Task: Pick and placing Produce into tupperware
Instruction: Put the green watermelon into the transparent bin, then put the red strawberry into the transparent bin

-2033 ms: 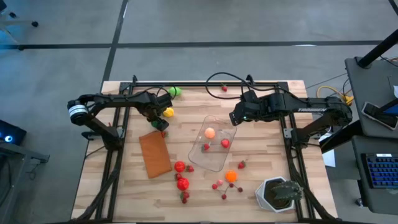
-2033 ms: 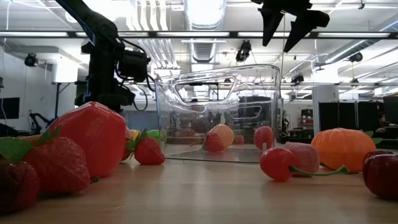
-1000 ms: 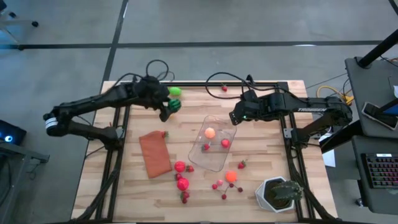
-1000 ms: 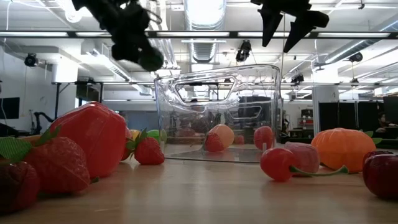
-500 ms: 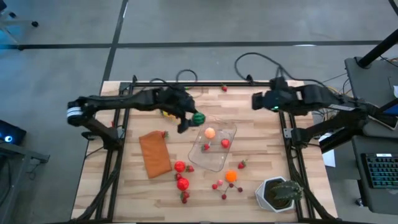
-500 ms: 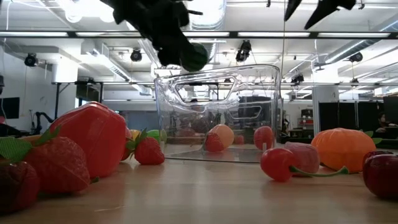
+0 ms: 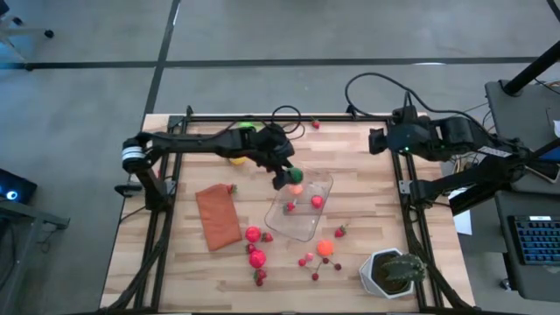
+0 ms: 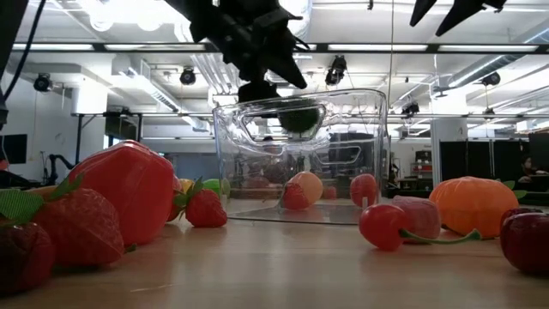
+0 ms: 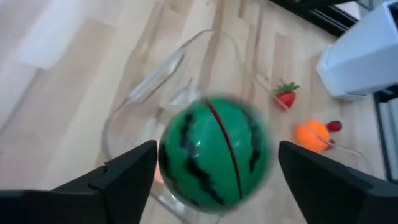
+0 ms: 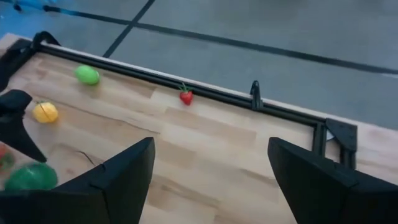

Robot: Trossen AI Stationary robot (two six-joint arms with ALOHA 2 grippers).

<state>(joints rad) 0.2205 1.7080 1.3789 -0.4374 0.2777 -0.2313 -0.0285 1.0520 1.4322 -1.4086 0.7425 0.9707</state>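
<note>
A green striped toy watermelon [image 9: 214, 152] is in the air, blurred, just under my left gripper's fingertips and at the rim of the clear tupperware [image 8: 343, 172]. My left gripper [image 7: 282, 173] hangs open over the tupperware's far left corner, its fingers [image 9: 127, 177] apart on either side of the watermelon [image 8: 298, 118] and clear of it. Inside the tupperware [image 7: 308, 223] lie an orange-pink fruit [image 7: 296, 186], a red one [image 7: 317, 201] and a small strawberry [image 7: 290, 207]. My right gripper [image 10: 208, 146] waits open and raised near the far right edge [image 7: 378, 140].
A flat brown-orange rectangle [image 7: 218, 216] lies left of the tupperware. Loose produce lies near the front: red fruits [image 7: 255, 247], an orange one [image 7: 325, 248] and cherries [image 7: 308, 261]. A green fruit [image 7: 247, 128] and a strawberry [image 7: 315, 124] lie by the far edge. A potted plant [image 7: 394, 271] stands front right.
My left gripper has carried the watermelon from the far left toward the table's right, to over the tupperware, rising, and has let it go; the watermelon now drops below its fingers. My right gripper has drawn back toward the table's right edge and risen.
</note>
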